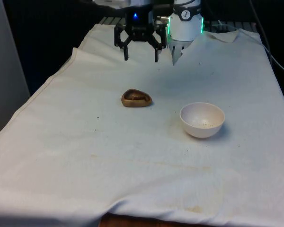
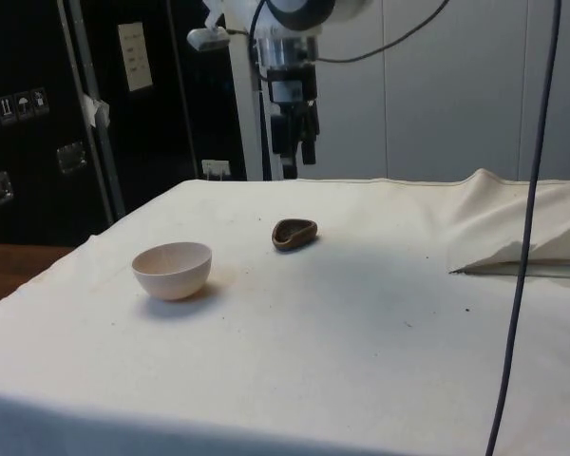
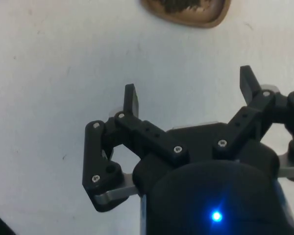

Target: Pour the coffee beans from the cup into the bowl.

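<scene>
1. The arm reaches out over the far part of the table (image 1: 61, 156), its wrist turned straight down so the black gripper (image 1: 141, 53) hangs well above the white cloth (image 2: 361, 361).
2. The gripper's two fingers (image 3: 130, 100) are spread wide with nothing between them; the wrist view shows bare cloth in the gap.
3. The brown cup (image 1: 136, 98) sits on the cloth nearer the front camera than the gripper and well below it, not touching it. In the wrist view its rim (image 3: 188, 10) lies beyond the fingertips, with dark coffee beans inside.
4. In the side view the cup (image 2: 294, 233) stands almost under the gripper (image 2: 295, 152), a clear gap of air between them.
5. The white bowl (image 1: 202, 119) stands apart from the cup, towards the front view's right and a little closer to that camera. A few small specks lie on its inner bottom.
6. In the side view the bowl (image 2: 172, 270) is upright on the cloth.
</scene>
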Controlling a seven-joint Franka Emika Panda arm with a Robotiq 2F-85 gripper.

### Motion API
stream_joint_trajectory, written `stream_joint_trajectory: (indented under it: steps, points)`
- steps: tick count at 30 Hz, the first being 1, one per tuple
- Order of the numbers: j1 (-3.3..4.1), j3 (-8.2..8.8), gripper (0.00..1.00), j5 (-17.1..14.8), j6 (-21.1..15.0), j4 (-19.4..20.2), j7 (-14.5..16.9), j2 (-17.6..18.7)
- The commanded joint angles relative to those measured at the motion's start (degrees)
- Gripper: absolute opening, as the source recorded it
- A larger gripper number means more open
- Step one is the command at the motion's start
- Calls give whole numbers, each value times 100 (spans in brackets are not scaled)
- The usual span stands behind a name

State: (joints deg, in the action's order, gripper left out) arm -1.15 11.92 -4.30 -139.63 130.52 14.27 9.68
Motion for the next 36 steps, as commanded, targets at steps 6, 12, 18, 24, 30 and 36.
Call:
stream_joint_trajectory:
  steps: [6, 12, 18, 24, 30, 36]
  points:
    - [-57, 132, 100, -441, -309, -80, 533, 315]
    - [-80, 212, 100, -762, -464, -229, 882, 607]
    - [-63, 264, 100, -1100, -567, -407, 1203, 1003]
    - [-52, 252, 100, -1180, -693, -441, 1278, 1197]
    - [-92, 241, 100, -1203, -837, -464, 1369, 1318]
    - [-115, 292, 100, -1375, -974, -521, 1633, 1444]
